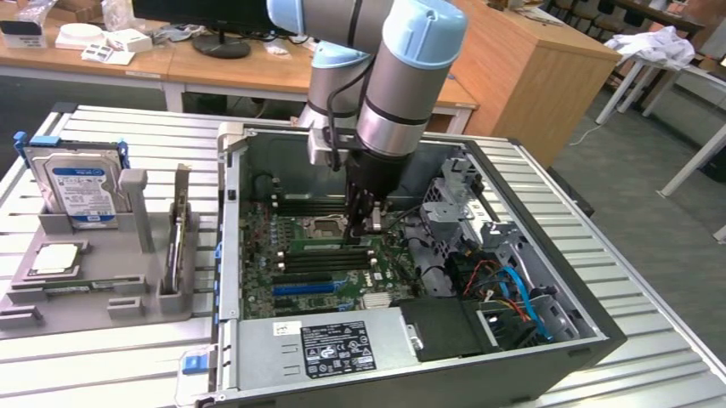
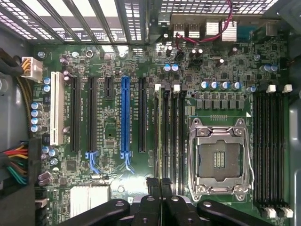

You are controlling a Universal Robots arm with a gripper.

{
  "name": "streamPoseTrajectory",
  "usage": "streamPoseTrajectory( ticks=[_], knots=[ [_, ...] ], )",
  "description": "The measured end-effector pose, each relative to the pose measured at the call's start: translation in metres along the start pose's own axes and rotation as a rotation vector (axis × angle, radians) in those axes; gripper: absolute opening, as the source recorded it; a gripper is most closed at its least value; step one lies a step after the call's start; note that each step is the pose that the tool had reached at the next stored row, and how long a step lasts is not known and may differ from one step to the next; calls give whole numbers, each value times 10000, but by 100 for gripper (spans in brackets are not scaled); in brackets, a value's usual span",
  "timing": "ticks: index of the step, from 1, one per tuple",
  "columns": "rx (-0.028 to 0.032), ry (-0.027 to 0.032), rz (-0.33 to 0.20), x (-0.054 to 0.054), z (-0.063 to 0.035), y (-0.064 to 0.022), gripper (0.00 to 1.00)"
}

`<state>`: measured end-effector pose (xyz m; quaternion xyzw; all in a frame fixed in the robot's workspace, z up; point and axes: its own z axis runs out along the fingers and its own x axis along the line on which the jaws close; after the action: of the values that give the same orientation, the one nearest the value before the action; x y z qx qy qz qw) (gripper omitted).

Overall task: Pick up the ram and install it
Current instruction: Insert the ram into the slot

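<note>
- The computer case (image 1: pixel 567 353) is open on top and the arm reaches straight down into it. I would make every move slow and vertical, since the walls and the loose cables (image 1: pixel 511 285) leave little room to swing.
- The motherboard (image 2: pixel 110 141) is plain to see under the wrist camera. I would steer by that view and use the exterior view only to judge height.
- The tray (image 1: pixel 68 314) with the hard drive (image 1: pixel 80 183) sits well outside the case at the exterior view's left, and plays no part in this step.
- The CPU socket (image 2: pixel 220 157) lies open just beside the memory slots (image 2: pixel 165 132). Any sideways correction should go away from its bare contacts.
- The ram (image 2: pixel 158 136) shows as a thin pale-green edge along the slot farthest from the socket, and in the exterior view as a green strip (image 1: pixel 323 245) near the fingertips. By my judgement it needs to stay parallel to that slot and upright, and to be pressed evenly at both ends.
- The gripper (image 2: pixel 160 184) has closed down to a thin slit, and the green edge runs out of that slit. I read this as the stick pinched edge-on, low over the board (image 1: pixel 375 228).
- The white latches (image 2: pixel 157 87) at the slot ends are too small for me to tell whether they are swung open. I would confirm that before pushing.
</note>
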<state>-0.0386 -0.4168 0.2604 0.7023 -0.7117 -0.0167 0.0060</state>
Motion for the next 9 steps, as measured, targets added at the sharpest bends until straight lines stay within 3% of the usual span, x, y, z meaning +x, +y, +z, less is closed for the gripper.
streamPoseTrajectory(
  ticks=[9],
  knots=[
    [0, 1, 0, 1, 46, -1, 12]
  ],
)
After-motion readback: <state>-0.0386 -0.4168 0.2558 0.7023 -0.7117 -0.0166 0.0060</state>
